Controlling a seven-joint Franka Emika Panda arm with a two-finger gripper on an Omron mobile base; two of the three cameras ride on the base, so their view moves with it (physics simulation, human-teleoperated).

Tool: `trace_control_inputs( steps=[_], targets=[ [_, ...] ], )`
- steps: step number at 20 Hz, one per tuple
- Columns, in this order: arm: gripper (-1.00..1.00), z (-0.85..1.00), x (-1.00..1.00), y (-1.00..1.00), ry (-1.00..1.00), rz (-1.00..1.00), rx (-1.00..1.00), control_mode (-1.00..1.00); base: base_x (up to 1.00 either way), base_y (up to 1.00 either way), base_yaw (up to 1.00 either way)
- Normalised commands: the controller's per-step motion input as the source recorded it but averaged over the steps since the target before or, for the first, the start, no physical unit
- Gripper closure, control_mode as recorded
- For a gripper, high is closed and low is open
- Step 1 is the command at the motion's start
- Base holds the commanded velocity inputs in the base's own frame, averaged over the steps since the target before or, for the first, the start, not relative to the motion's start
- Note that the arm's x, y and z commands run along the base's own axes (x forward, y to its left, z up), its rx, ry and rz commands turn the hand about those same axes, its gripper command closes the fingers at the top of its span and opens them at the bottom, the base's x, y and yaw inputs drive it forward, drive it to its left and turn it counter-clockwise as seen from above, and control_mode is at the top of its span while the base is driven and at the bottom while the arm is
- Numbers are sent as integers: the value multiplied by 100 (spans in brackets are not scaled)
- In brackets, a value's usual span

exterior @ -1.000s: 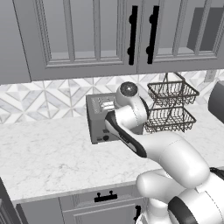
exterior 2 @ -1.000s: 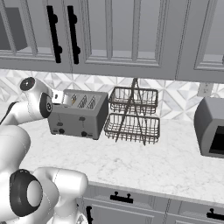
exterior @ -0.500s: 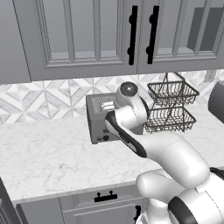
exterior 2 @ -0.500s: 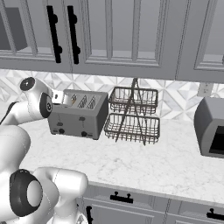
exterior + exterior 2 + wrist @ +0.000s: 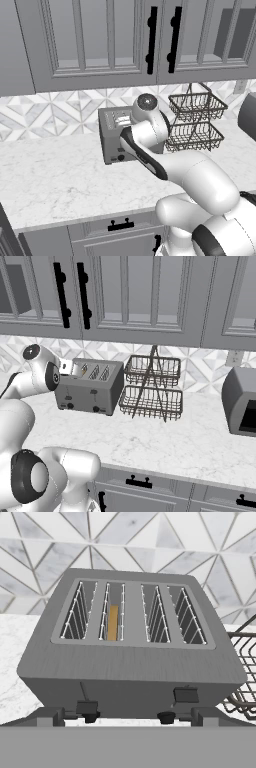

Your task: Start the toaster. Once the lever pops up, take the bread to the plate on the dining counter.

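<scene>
Grey toaster sits on the marble counter just left of the wire basket rack; bread stands in its second slot from the left. I have the gripper wide open, holding nothing.

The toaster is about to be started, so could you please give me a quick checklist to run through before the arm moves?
1. Bread sits in a slot of the toaster: ok.
2. Both levers visible on the front, left lever lower than right lever: ok.
3. Toaster upright on the counter: ok.
4. Wire basket rack stands beside the toaster, not against the levers: ok.
5. Tool touching a lever: cannot tell.
</scene>
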Motion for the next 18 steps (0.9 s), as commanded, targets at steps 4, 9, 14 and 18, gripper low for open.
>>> trace_control_inputs(
  steps=[4, 9, 14, 18],
  targets=[
    [-100, 0, 0, 0, 0, 0, 0, -100, 0, 0, 0],
    [-100, 0, 0, 0, 0, 0, 0, -100, 0, 0, 0],
    [-100, 0, 0, 0, 0, 0, 0, -100, 0, 0, 0],
    [-100, 0, 0, 0, 0, 0, 0, -100, 0, 0, 0]
  ],
)
